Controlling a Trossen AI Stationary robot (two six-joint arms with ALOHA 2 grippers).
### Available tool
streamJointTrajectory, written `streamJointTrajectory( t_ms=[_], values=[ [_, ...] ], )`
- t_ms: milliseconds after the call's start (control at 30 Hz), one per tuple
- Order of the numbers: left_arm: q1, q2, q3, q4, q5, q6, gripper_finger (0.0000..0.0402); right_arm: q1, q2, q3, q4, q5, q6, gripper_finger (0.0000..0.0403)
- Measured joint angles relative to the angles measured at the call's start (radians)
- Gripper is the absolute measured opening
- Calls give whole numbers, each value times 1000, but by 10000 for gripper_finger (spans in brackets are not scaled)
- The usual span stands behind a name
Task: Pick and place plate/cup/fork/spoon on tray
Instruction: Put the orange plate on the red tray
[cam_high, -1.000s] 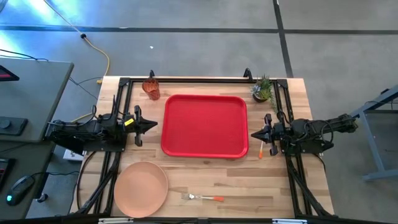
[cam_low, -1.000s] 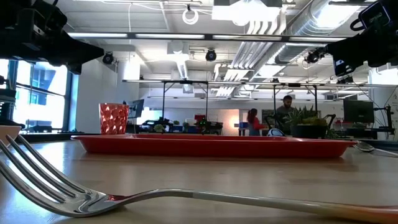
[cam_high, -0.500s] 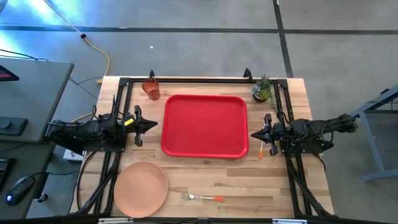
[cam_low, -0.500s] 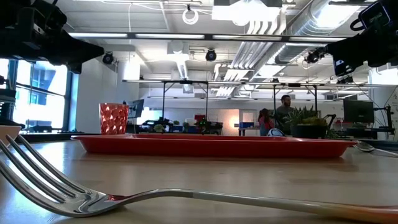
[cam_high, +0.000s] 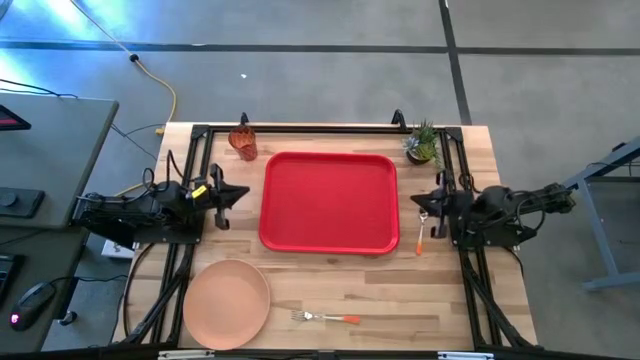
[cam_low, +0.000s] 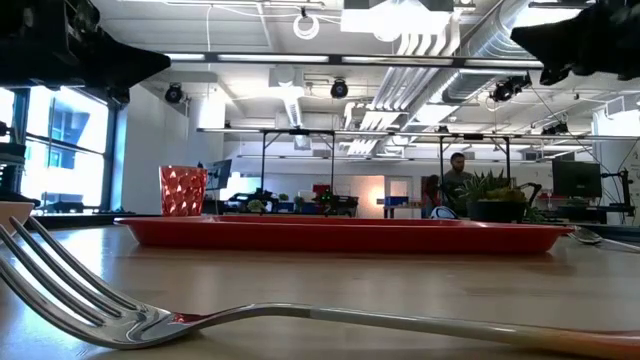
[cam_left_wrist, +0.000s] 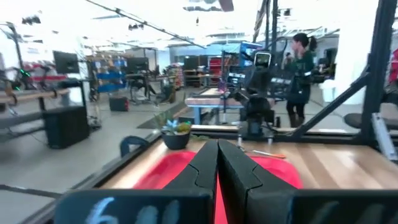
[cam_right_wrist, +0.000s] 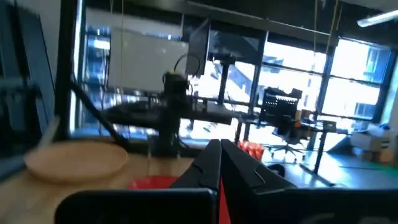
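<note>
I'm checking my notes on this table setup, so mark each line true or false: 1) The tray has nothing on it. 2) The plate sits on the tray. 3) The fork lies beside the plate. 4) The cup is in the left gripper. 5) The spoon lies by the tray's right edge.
1) The tray has nothing on it: true.
2) False: the plate sits on the table, off the tray's near left corner.
3) The fork lies beside the plate: true.
4) False: the cup stands on the table; the left gripper is shut and holds nothing.
5) The spoon lies there, under the right gripper: true.
</note>
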Motion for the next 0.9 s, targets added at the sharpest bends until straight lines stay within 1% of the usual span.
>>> streamJointTrajectory(
  t_ms=[100, 167, 267, 367, 467, 533, 600, 700, 767, 833, 900],
  values=[
    [0, 15, 0, 10, -64, 5, 11, 0, 0, 0, 5, -2, 47, 0],
    [0, 34, 0, 10, -114, -13, 23, 0, 0, 0, 4, -12, 73, 0],
    [0, 80, 0, 5, -178, -46, 51, 0, 0, 0, -5, -16, 110, 0],
    [0, 137, 0, 8, -226, -72, 83, 0, 0, 0, -24, -17, 112, 0],
    [0, 207, 0, 46, -267, -86, 114, 0, 0, 0, -11, -7, 127, 0],
    [0, 258, 0, 101, -291, -85, 132, 0, 2, 0, 29, 40, 135, 0],
    [1, 309, 0, 174, -307, -73, 147, 0, 3, 0, 66, 128, 160, 0],
    [18, 386, 0, 310, -334, -73, 162, 0, 24, 0, 84, 270, 273, 0],
    [39, 436, 1, 371, -374, -123, 166, 0, 53, 0, 61, 288, 394, 0],
    [60, 485, 1, 390, -379, -169, 167, 0, 100, 0, 21, 275, 508, 0],
    [75, 535, 1, 389, -373, -216, 168, 0, 160, 0, 2, 279, 581, 0]
  ],
)
